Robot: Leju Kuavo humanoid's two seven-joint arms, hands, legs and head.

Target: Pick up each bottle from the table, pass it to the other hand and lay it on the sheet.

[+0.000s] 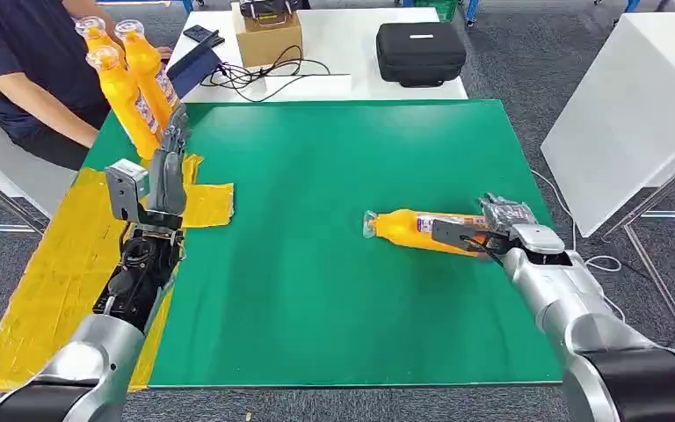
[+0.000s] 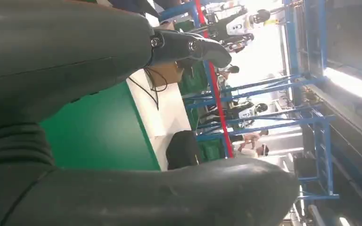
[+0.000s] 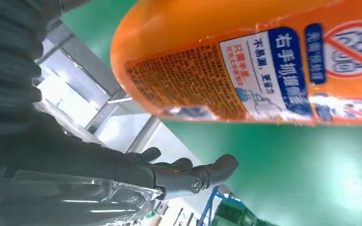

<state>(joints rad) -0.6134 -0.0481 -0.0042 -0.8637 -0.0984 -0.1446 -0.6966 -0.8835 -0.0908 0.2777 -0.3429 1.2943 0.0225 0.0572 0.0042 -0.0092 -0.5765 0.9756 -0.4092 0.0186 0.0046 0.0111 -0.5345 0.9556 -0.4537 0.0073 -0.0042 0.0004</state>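
On the green table (image 1: 316, 264), 1 orange bottle (image 1: 409, 230) lies flat, the right hand (image 1: 492, 230) spread around it, not gripping.
Left hand (image 1: 165, 180) is raised, fingers straight, above the yellow sheet (image 1: 44, 281); white tables stand behind.

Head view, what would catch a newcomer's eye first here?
Probably the orange bottle lying on its side on the green table, with the right hand at its base end. Next, the three orange bottles standing at the table's far left corner, just beyond the raised, empty left hand over the yellow sheet.
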